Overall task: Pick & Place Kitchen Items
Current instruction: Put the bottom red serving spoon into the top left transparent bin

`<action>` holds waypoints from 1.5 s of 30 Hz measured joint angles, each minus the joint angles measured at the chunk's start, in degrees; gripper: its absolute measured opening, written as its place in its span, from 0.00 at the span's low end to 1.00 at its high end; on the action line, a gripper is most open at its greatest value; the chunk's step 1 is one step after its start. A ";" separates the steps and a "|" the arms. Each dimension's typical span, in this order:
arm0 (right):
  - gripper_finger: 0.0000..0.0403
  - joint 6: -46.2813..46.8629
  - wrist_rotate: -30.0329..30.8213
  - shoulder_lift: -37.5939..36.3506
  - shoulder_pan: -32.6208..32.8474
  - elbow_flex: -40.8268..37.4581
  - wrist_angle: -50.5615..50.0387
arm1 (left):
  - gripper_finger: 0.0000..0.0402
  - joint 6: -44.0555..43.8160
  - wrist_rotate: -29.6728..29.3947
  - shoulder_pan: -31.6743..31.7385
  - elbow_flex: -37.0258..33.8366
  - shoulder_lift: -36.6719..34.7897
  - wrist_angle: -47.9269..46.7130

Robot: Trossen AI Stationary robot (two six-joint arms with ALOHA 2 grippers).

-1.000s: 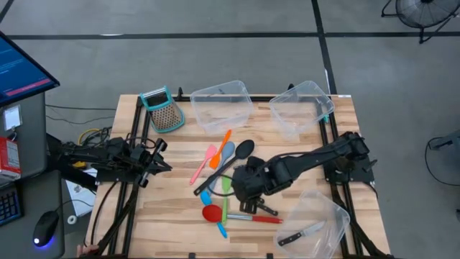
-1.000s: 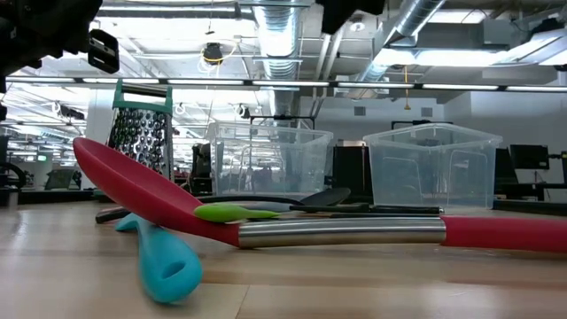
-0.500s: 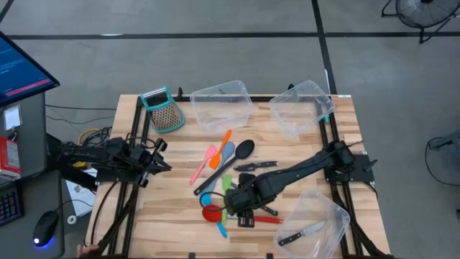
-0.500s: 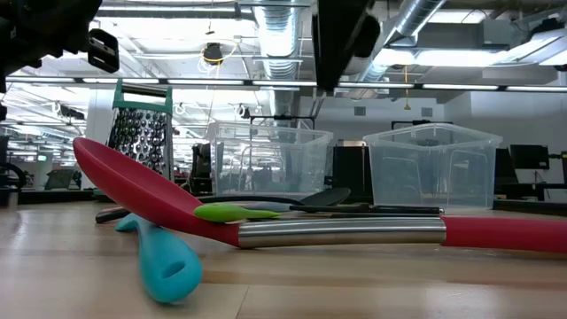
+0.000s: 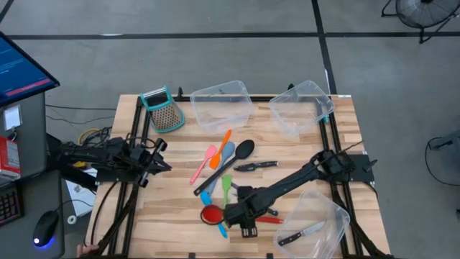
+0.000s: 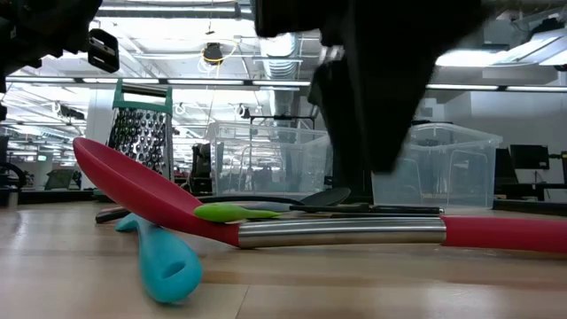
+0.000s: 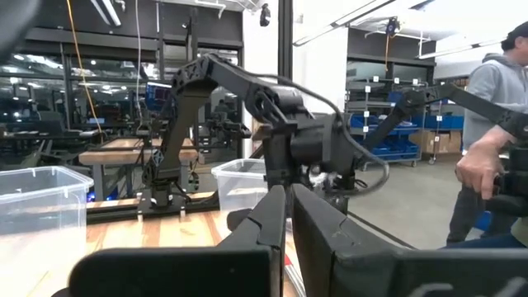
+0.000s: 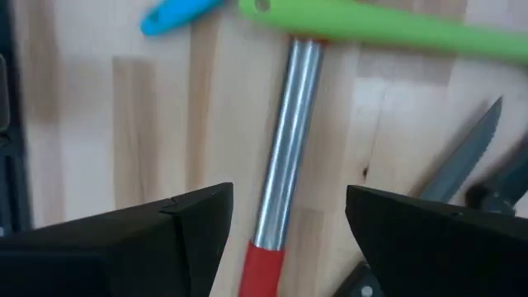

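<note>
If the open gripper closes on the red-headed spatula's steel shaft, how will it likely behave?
The red-headed spatula looks rigid, but its shiny round shaft may slip or roll between the right gripper fingers. The green spatula lies across it, so lifting would probably drag that along. The wide head may make it tilt.

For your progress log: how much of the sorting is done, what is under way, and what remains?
Done: one knife lies in the tipped bin. In hand: nothing yet; the right tool is open astride the red spatula. The left tool waits at the table's left edge. Left: the utensil pile and another knife; both upright bins look empty.
</note>
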 joint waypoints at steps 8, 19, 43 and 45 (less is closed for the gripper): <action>0.57 3.04 -1.46 -2.08 0.39 -11.35 11.23 | 0.02 0.00 0.01 -0.01 0.00 0.00 0.12; 0.43 1.22 -0.78 -2.69 0.40 -16.19 16.03 | 0.02 0.00 0.01 -0.01 0.00 0.00 0.61; 0.15 -1.68 3.98 -9.63 -2.80 -16.67 14.40 | 0.02 0.00 -0.01 0.00 0.00 0.00 0.92; 0.15 -1.65 3.99 -11.24 -3.60 -16.65 15.35 | 0.02 0.00 0.00 0.00 0.00 0.00 0.92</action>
